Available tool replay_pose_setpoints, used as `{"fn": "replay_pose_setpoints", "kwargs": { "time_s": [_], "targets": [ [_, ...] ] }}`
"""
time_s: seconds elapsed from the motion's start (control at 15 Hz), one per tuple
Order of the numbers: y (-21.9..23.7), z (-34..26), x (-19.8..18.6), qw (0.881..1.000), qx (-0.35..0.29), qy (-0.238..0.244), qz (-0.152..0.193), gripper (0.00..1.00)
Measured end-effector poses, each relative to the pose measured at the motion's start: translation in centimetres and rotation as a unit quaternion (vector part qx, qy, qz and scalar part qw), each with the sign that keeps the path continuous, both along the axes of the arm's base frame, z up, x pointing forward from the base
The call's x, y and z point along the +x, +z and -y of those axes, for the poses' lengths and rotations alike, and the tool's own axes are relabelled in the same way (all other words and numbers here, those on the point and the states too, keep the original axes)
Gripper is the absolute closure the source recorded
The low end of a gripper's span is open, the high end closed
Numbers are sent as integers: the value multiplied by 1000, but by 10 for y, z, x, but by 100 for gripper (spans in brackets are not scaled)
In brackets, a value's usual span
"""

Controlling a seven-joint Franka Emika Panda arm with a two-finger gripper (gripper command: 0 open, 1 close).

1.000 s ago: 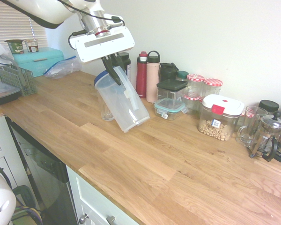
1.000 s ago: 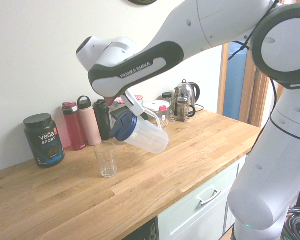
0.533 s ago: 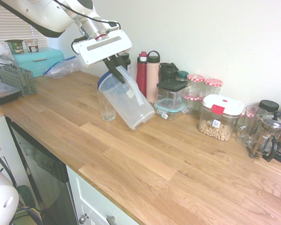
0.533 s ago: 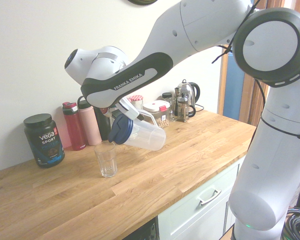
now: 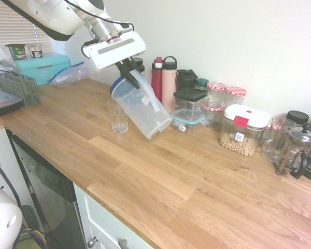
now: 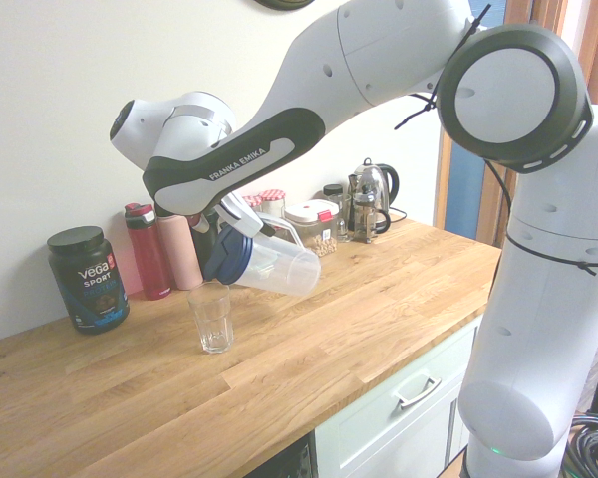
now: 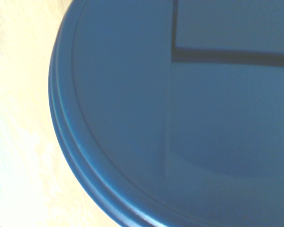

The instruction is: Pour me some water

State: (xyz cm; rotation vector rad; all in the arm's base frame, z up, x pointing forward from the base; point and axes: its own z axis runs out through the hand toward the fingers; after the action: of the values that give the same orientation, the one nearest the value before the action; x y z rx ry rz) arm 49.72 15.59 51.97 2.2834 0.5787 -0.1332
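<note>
Over the wooden surface (image 5: 160,176), the white arm holds a clear plastic pitcher (image 5: 142,110) with a blue lid (image 6: 226,257) in the air, tipped so the lid end points toward a clear drinking glass (image 5: 117,116) and the base end hangs lower and away. The gripper (image 5: 127,72) is clenched on the pitcher's white handle (image 5: 149,93), up near the lid end. The glass stands upright on the surface, just beside and below the pitcher's lid; in the second exterior view the lid rim sits right above the glass rim (image 6: 209,289), touching or not I cannot tell. The glass looks empty, and no water is clearly visible in the pitcher. The wrist view is filled almost fully by the blue lid (image 7: 180,118), blurred, with pale wood at one edge. Along the wall behind: a red bottle (image 5: 156,83), a pink bottle (image 5: 169,85), dark-lidded containers (image 5: 189,98), jars with red checked lids (image 5: 225,96), a clear box with a white lid and red tab (image 5: 243,129) holding something tan, and a French press (image 5: 295,150) at the far end. A black protein tub (image 6: 87,279) stands by the wall in the second exterior view, well apart from the glass. A teal box (image 5: 41,66) and a grey rack (image 5: 18,85) sit at the other end of the surface.
</note>
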Motion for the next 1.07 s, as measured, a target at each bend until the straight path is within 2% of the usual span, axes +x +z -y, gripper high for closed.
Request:
{"fn": "replay_pose_setpoints", "kwargs": {
  "time_s": [0.8, 0.93, 1.07],
  "targets": [
    [-10, -2, 6, 1000, -19, -7, -2, 100],
    [1, -1, 1, 999, 9, -29, 14, 100],
    [33, 6, -15, 996, 53, -57, 38, 100]
  ]
}}
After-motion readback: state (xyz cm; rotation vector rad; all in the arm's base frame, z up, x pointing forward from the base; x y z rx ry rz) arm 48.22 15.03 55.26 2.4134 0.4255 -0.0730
